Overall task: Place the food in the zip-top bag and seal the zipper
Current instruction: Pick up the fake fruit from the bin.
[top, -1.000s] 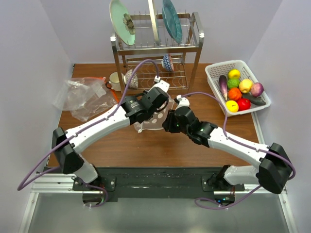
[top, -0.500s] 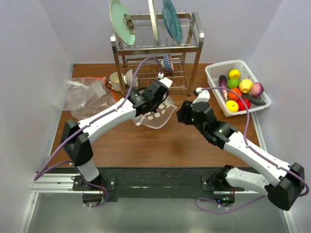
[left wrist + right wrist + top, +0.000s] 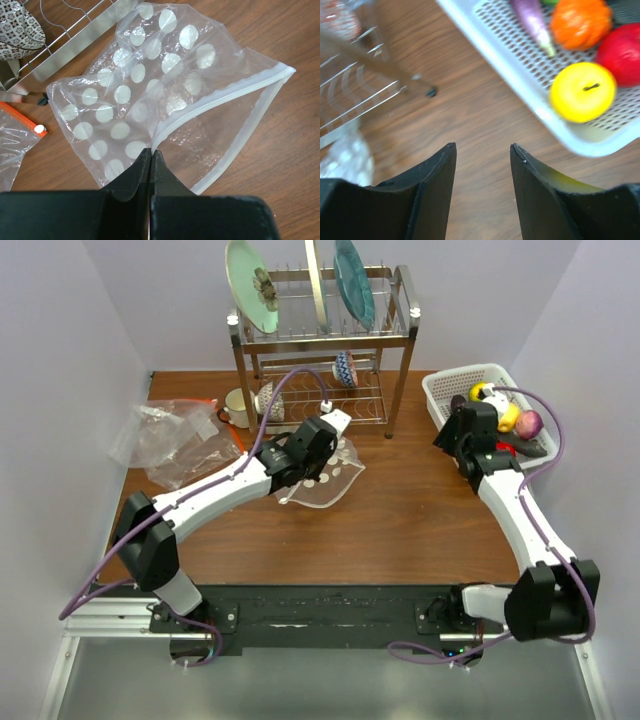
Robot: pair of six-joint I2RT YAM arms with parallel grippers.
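Left gripper point(image 3: 150, 156) is clamped on the zip-top bag point(image 3: 150, 75). Right gripper point(image 3: 482, 160) stands apart and empty, with the food point(image 3: 583, 91) ahead to its right.

On table point(image 3: 400, 525): dish rack point(image 3: 320, 335) rear centre, mug point(image 3: 236, 406) just left of its foot. In front of rack, mid-table: dotted bag point(image 3: 150, 90); plastic wrap point(image 3: 170, 445) far left. At rear right: basket point(image 3: 455, 374) w/ food point(image 3: 582, 92) inside, well apart from bag.

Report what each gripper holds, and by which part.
The left gripper is shut on the zip-top bag, pinching its mouth edge at the zipper. The right gripper is open and empty, near the basket.
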